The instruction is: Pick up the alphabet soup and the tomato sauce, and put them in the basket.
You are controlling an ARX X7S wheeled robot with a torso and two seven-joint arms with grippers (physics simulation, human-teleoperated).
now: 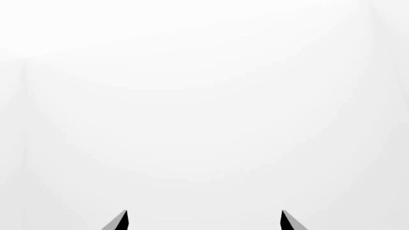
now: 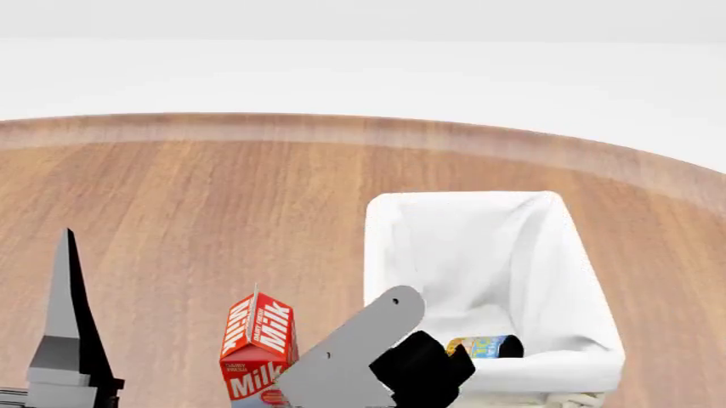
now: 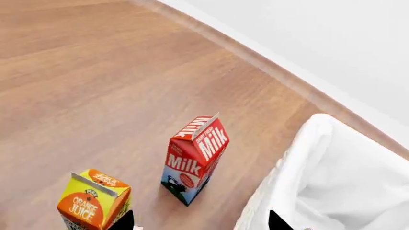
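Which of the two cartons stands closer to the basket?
The red milk carton stands nearer the basket; the orange juice carton is farther out on the table.

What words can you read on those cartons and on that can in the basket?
"Milk": large white letters on the red milk carton, on its front and side.
"DAIRY FRESH": small print on the milk carton's sloped top, only just readable.
"ORANGE JUICE": on the orange juice carton.
The can in the basket: its label is too small to read.
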